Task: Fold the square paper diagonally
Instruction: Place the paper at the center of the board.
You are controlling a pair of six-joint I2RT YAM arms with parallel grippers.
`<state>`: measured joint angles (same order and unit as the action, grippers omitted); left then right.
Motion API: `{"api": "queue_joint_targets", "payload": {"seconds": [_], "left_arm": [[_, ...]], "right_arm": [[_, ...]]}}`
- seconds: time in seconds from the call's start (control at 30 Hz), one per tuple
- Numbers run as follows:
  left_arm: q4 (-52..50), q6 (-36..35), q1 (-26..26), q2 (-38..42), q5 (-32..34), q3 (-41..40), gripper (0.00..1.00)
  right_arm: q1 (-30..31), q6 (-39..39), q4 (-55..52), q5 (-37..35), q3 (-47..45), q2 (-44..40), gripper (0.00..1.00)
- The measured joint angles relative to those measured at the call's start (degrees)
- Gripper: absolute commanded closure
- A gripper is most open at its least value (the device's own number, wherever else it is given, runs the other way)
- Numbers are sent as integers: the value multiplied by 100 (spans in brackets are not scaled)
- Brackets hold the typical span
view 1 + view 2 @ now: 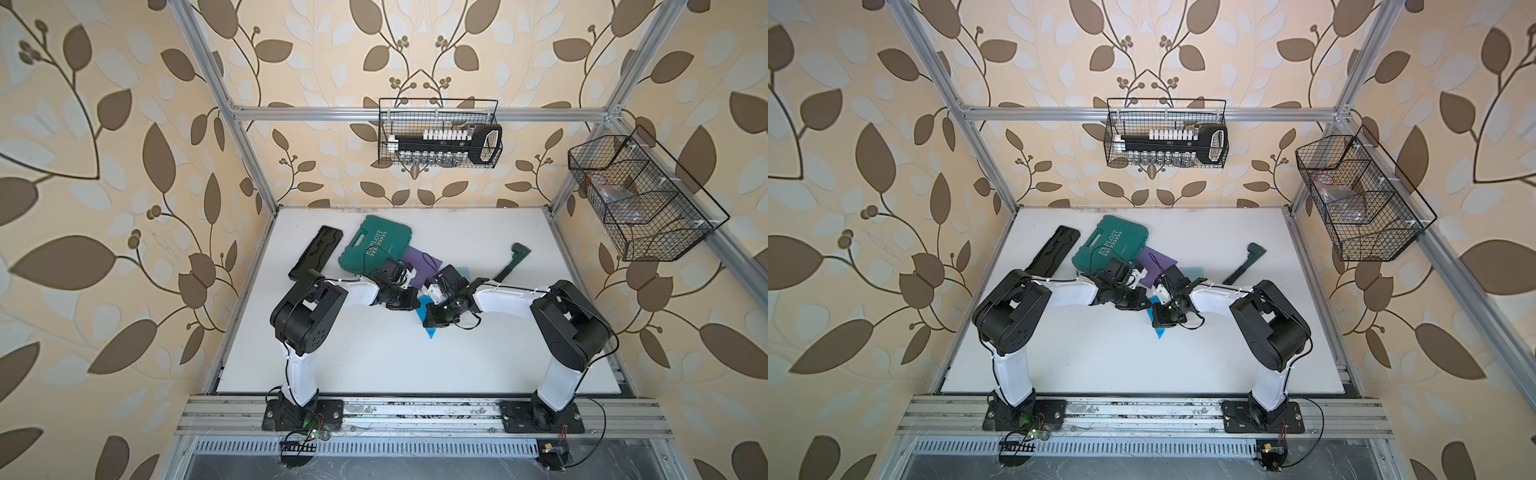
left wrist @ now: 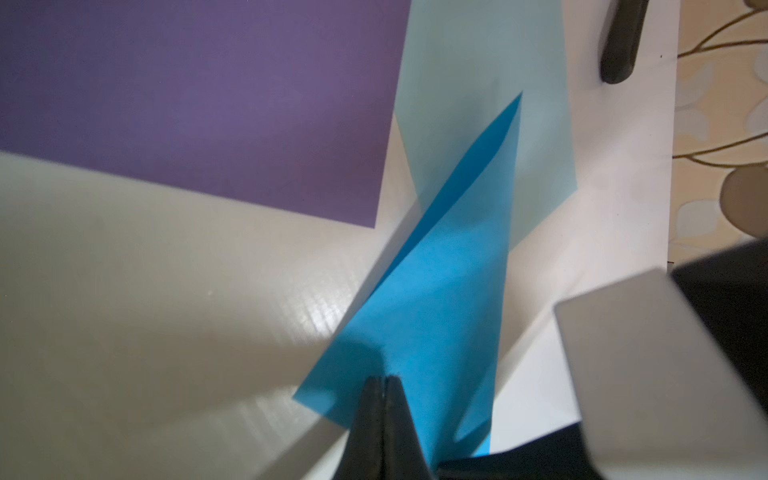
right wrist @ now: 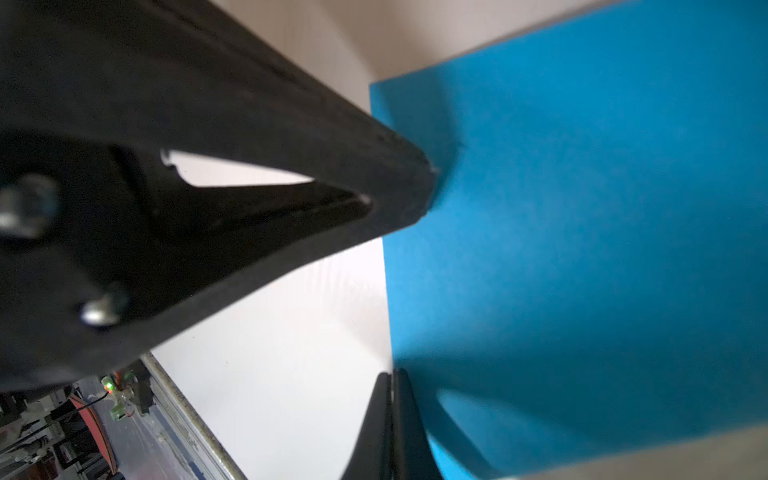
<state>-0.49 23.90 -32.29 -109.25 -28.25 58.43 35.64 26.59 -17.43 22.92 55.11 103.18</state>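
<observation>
Blue paper (image 2: 436, 311) lies folded mid-desk (image 1: 374, 353), a sliver under the arms (image 1: 361, 293) in both top views; the left wrist view shows its two layers, one purple sheet (image 2: 187, 104), one pale sheet (image 2: 478, 62). Left claw (image 2: 384, 382) and right claw (image 3: 392, 374) are closed, tips touching it.

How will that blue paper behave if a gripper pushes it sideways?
Probably floppy: the blue paper is thin, its folded flap gaping slightly. Likely light and slippery on the glossy table, so a push may slide or buckle it.
</observation>
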Motion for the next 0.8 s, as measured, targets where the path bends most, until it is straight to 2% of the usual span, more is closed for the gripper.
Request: {"api": "queue_joint_targets", "payload": {"seconds": [0.33,0.8], "left_arm": [[-2,-2,0,0,0,0,100],[-4,-2,0,0,4,0,100]], "right_arm": [[31,160,352,-50,-614,-439,100],[35,278,505,-90,-914,-662,100]]}}
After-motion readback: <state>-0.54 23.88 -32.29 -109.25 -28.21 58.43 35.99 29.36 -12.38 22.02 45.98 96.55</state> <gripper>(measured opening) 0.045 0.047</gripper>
